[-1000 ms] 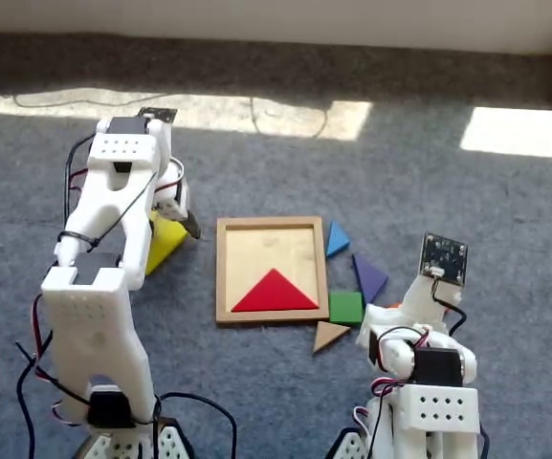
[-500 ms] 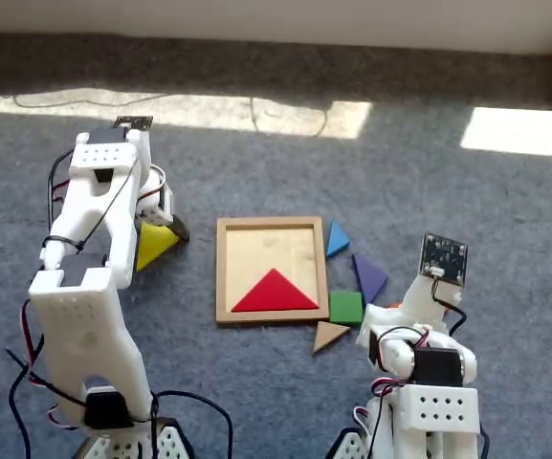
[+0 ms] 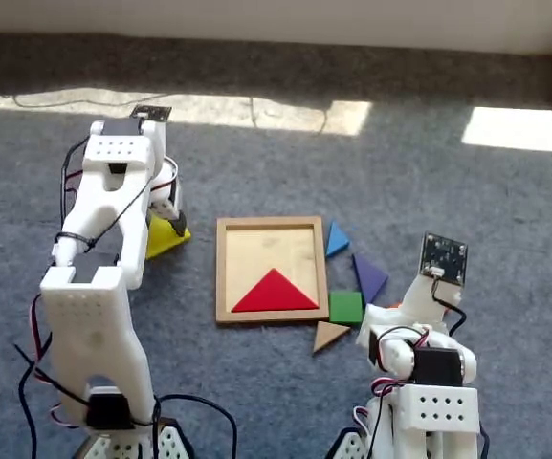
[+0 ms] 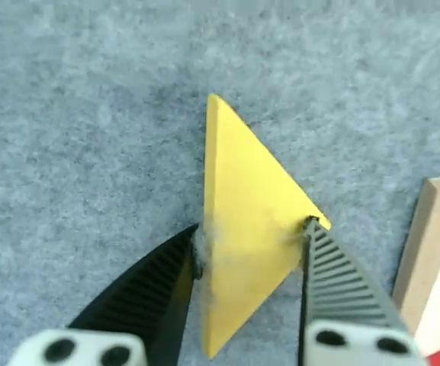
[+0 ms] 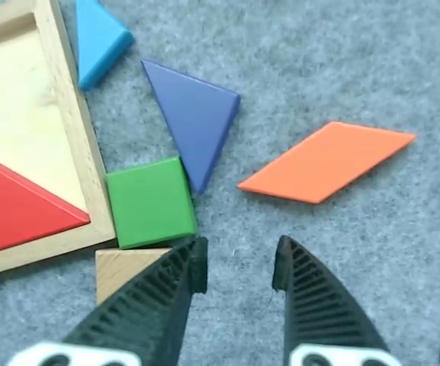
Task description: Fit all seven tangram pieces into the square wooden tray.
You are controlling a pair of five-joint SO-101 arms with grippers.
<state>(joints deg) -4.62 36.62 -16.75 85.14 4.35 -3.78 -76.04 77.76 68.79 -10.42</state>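
Note:
My left gripper [image 4: 250, 255] is closing on the yellow triangle [image 4: 246, 229], its fingers at two opposite edges just over the carpet. From above, the yellow triangle [image 3: 167, 235] lies left of the square wooden tray [image 3: 224, 273], partly under the left arm. A red triangle [image 3: 274, 292] lies in the tray's near half. My right gripper [image 5: 239, 263] stands open over bare carpet, near the green square [image 5: 149, 202], purple triangle [image 5: 193, 114] and orange parallelogram [image 5: 326, 162]. A light blue triangle [image 5: 97, 38] and a bare wooden triangle [image 5: 124, 271] lie by the tray's edge [image 5: 67, 152].
The loose pieces cluster right of the tray: the blue triangle [image 3: 337, 239], purple triangle [image 3: 369, 275], green square [image 3: 345, 307] and wooden triangle [image 3: 330, 335]. Grey carpet covers the floor. A cable [image 3: 256, 115] runs along the far sunlit strip.
The left arm swung left with the yellow triangle, then came back right toward the tray. The right arm has kept still.

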